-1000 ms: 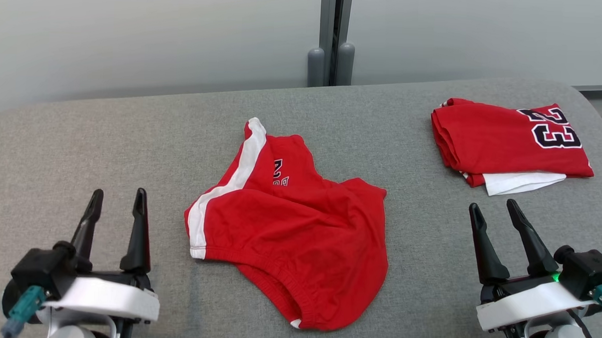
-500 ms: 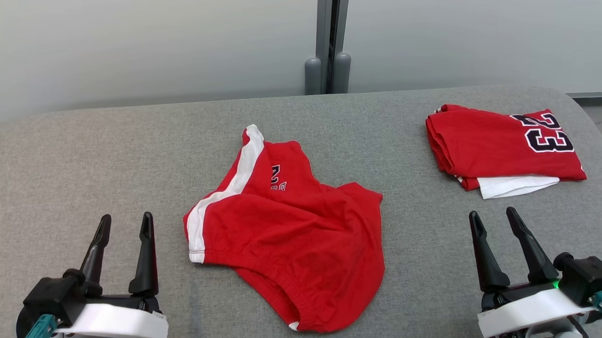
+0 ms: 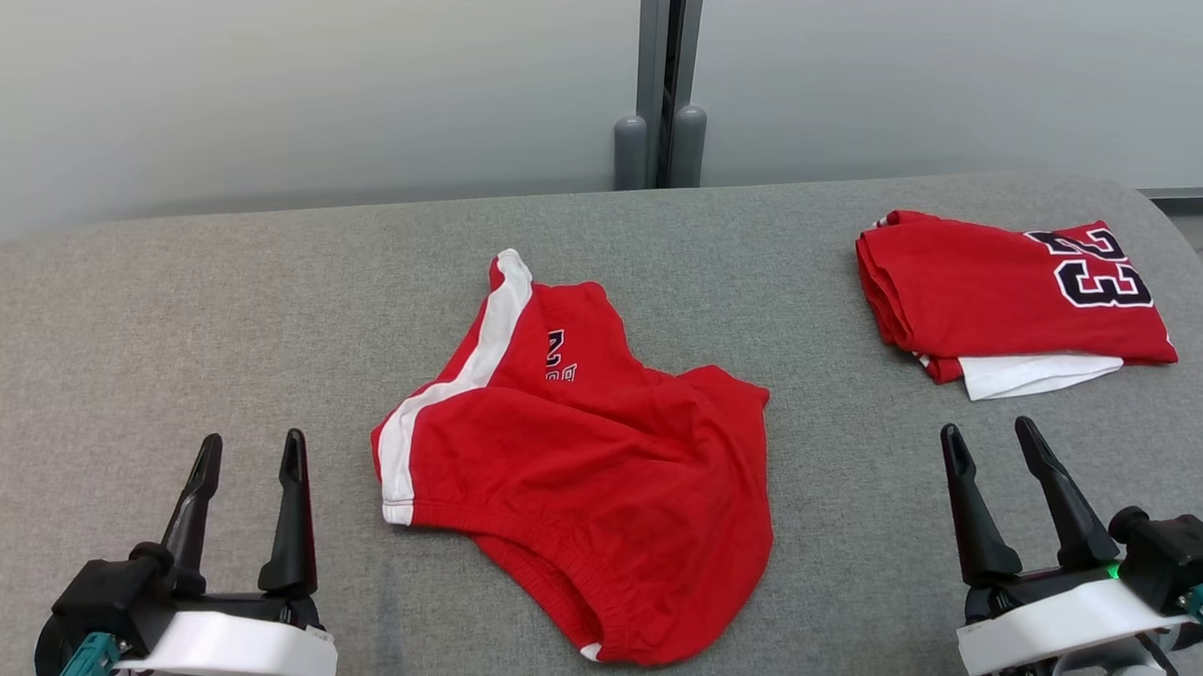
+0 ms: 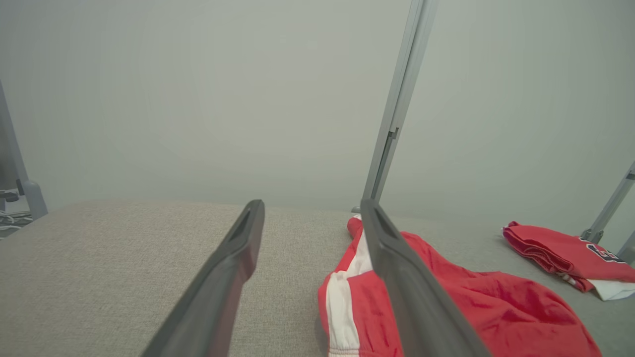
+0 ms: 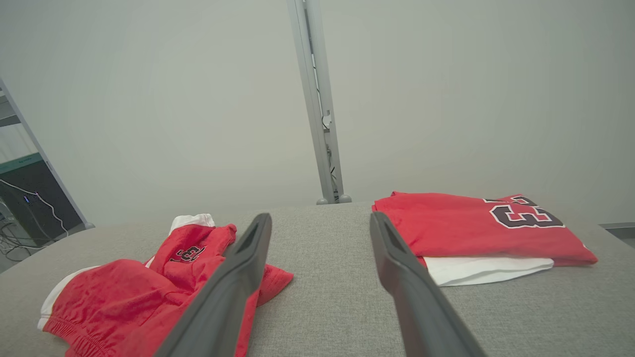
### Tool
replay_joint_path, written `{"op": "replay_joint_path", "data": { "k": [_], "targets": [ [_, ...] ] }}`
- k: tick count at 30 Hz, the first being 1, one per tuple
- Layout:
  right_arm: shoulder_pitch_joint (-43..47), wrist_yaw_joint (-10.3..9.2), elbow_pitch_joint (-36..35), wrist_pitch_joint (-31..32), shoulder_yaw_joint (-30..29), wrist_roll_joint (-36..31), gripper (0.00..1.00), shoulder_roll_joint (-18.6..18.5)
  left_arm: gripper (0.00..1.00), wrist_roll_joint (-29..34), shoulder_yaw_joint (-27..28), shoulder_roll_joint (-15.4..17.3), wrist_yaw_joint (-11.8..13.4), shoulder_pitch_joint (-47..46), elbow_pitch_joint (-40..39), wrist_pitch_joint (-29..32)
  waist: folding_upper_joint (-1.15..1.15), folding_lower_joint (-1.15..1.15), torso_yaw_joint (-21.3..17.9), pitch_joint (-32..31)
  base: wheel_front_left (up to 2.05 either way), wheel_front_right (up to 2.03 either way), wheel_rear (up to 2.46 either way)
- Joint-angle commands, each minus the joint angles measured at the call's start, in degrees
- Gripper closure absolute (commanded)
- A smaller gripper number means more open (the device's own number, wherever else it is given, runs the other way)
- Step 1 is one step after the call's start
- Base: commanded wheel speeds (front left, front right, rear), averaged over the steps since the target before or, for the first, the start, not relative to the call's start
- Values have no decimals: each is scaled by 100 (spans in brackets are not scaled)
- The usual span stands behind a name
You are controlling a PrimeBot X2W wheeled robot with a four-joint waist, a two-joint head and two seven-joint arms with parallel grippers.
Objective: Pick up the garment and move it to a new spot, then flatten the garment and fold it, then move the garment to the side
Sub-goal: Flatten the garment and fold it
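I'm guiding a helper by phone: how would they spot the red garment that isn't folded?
Start at the grey table, then look to its middle. The red shorts lie there loose and rumpled. A white side stripe marks them out from the folded red jersey at the far right, which bears a 23 and has white cloth under it.

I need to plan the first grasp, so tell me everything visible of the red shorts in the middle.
The red shorts look like soft jersey cloth, with a white side stripe, dark lettering partly hidden in a fold, and a gathered elastic waistband nearest the robot. They lie crumpled, unfolded, on the grey fabric surface, touching nothing else.
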Motion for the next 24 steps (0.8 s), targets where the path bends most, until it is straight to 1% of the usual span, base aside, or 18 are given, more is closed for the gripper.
{"op": "replay_joint_path", "data": {
  "k": [1, 7, 9, 12, 13, 14, 15, 19, 24],
  "targets": [
    [41, 4, 10, -6, -26, -12, 0, -29, 0, 61, 38, -19, -40, 7, 28, -28, 0, 0, 7, -12, 0, 0, 0],
    [19, 4, 37, -6, -8, 3, 0, -39, 0, 152, 65, -95, -153, 22, 93, -28, 0, 0, 41, -39, 0, 0, 0],
    [12, 4, 39, -6, -5, 11, 0, -42, 0, 125, -41, -117, -236, 57, 201, -16, 0, 0, 48, -38, 0, 0, 0],
    [-6, 4, 34, -6, -26, 9, 0, -43, 0, 13, -319, -169, -434, 8, 340, 167, 0, 0, 55, -27, 0, 0, 0],
    [-22, 4, 25, -6, -53, 8, 0, -53, 0, -75, -561, -208, -560, -38, 461, 434, 0, 0, 55, -15, 0, 0, 0],
    [-33, 4, 17, -6, -66, 8, 0, -54, 0, -108, -707, -215, -621, -81, 508, 611, 0, 0, 53, -6, 0, 0, 0],
    [-33, 4, 17, -6, -66, 8, 0, -54, 0, -108, -707, -215, -621, -81, 508, 611, 0, 0, 53, -6, 0, 0, 0],
    [-77, 4, -19, -6, -102, -18, 0, -59, 0, -298, -1375, -202, -817, -230, 588, 1285, 0, 0, 43, 53, 0, 0, 0],
    [-148, 4, -37, -6, -145, -45, 0, -67, 0, -563, -2202, 103, -904, -361, 553, 2320, 0, 0, -12, 116, 0, 0, 0]
  ]
}}
